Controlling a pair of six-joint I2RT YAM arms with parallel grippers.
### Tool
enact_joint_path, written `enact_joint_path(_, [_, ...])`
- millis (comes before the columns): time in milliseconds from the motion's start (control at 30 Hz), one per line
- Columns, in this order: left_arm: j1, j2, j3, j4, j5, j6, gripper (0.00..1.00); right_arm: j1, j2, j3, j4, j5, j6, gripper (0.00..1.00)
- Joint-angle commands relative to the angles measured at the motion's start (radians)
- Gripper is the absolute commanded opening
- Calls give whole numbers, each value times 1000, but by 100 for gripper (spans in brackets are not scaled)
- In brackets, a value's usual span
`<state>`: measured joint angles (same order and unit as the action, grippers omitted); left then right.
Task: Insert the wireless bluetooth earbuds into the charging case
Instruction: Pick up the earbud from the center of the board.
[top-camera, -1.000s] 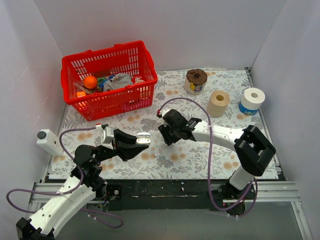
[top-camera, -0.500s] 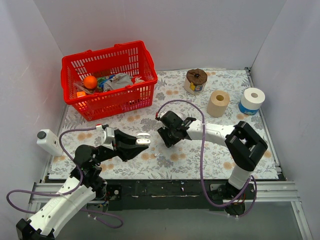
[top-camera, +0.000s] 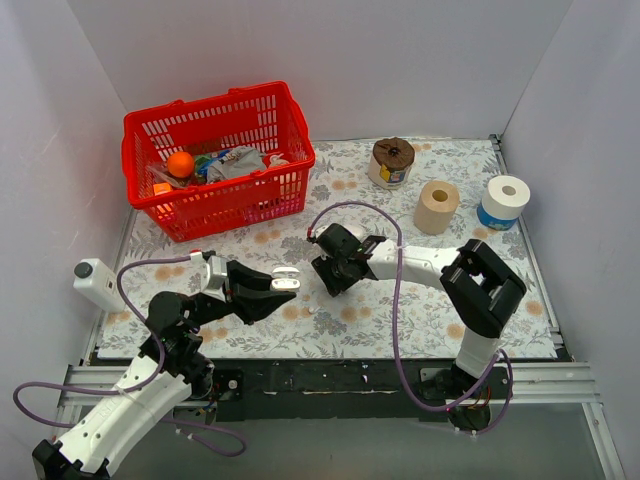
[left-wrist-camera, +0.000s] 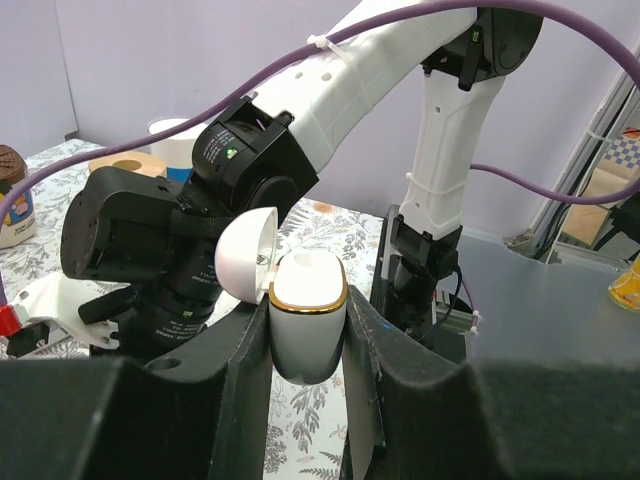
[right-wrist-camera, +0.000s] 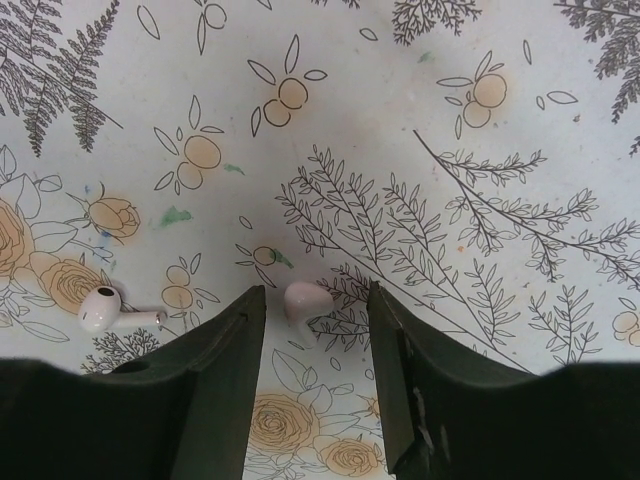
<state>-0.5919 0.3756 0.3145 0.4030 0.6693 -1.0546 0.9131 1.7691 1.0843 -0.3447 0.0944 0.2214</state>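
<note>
Evidently our spread right gripper (right-wrist-camera: 312, 335) straddled an earbud (right-wrist-camera: 303, 298); we judged it should close gently and centred, while the left gripper (left-wrist-camera: 308, 348) pinched the open case (left-wrist-camera: 310, 300).

My left arm (top-camera: 130, 385) stretches forward, raised and nearly level, and my left gripper (left-wrist-camera: 307, 305) is clamped on the charging case (left-wrist-camera: 310, 345), one finger on each side. My right arm (top-camera: 430, 262) folds across toward it, wrist bent down. My right gripper (right-wrist-camera: 313, 292) points downward with its fingers parted.
</note>
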Motion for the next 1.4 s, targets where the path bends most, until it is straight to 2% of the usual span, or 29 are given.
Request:
enact_joint_path(0, [0,-6,-12,-3,-7,-1,0,6,18,25,19,-12,1,53])
enact_joint_path(233, [1,-6,-14,-1,-8,-4,0,6,32,29,24,-18,-2,49])
enact_joint_path(367, [0,-10,-15,-3,-7,-5,0,6,35,31,15,-22,-2,40])
enact_joint_path(533, [0,-15,-17,-10,-7,-2,0,6,17,13,12,-21,-1,34])
enact_joint_path(600, [0,-14,-17,-10,-5,-4,0,6,12,9,7,-21,-1,26])
enact_joint_path(633, [0,-9,-17,-7,-4,-4,0,6,-5,6,6,-19,-1,17])
enact_joint_path(667, [0,-10,-15,-7,-5,-2,0,7,-19,9,4,-18,1,13])
enact_joint_path(833, [0,3,-11,0,-7,2,0,6,-69,26,-11,-1,1,3])
enact_joint_path(1200, [0,14,-9,5,-19,1,0,4,-94,17,7,22,4,1])
enact_joint_path(1367, [0,26,-15,46,-40,-1,0,-3,-224,86,-13,129,-5,1])
